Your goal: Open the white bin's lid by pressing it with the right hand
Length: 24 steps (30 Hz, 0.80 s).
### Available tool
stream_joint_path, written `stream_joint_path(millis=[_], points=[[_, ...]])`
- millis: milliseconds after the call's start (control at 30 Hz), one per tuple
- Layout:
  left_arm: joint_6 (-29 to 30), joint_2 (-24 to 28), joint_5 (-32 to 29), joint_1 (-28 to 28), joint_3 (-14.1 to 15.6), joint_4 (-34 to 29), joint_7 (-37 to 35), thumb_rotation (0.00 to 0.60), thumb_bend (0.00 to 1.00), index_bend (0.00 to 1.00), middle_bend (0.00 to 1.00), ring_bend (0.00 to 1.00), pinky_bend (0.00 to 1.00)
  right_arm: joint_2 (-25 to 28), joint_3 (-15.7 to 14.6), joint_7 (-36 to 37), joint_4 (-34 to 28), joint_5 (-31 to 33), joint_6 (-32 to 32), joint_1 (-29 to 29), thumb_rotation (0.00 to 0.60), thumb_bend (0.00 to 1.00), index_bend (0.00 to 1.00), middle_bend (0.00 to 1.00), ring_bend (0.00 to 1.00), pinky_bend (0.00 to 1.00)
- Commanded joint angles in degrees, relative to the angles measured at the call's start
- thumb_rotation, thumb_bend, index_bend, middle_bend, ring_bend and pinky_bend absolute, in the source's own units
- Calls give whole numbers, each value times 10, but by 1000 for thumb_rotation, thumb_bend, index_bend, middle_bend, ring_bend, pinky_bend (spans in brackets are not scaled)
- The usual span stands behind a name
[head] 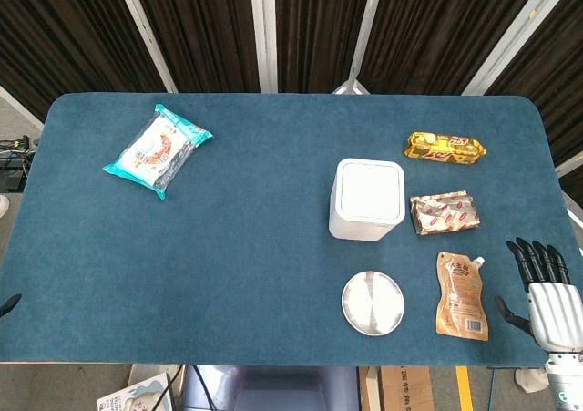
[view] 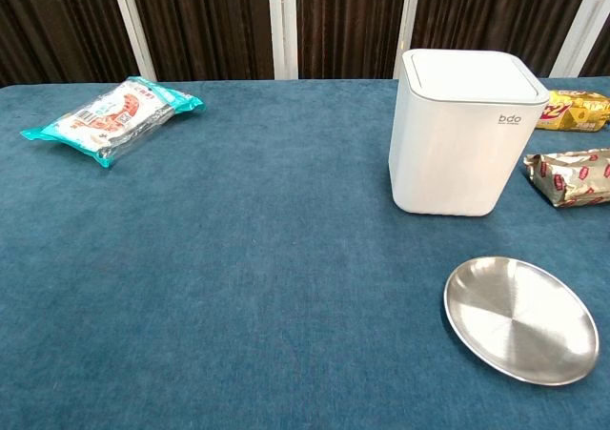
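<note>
The white bin [head: 367, 199] stands upright on the blue table [head: 255, 247], right of the middle, with its lid [head: 370, 190] closed flat on top; the chest view shows the letters "bdo" on its front wall. The right hand [head: 545, 297] is at the table's right edge, well apart from the bin, with its fingers [head: 537, 258] stretched out straight and slightly apart, thumb out to the side, holding nothing and touching nothing on the table. The bin lies ahead of those fingertips and off to their left. Just beside the thumb lies an orange pouch [head: 461, 296], and a round steel plate [head: 373, 303] lies further left of it, in front of the bin. Ahead of the fingers, beside the bin, lies a crinkled red-and-silver wrapper [head: 444, 212], and beyond that a gold snack packet [head: 444, 147]. Far across the table, at its left side, lies a teal-edged snack bag [head: 157, 150]. Of the left hand only the thumb tip shows, at the left edge of the head view.
</note>
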Motion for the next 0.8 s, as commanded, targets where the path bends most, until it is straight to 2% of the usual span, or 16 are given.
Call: stream_joint_path(millis=[33,167,800], points=[[0,-2,0,-1,-1,2,0,600,62,217,222,67,205,-1,0,-3,0,4,-6,2,600,278,120,122,86,68],[-1,-1,-1,-1,-1,2,-1,600,62,217,226,67,206,-1,1,-12,-4,9,-7,2,600,277,121,122,157,87],[-4,-4,3,-3,1,-4,19,600,62,216,238,67,202,2,-1,16,-7,-4,-2,1,600,277,121,136,159,109]])
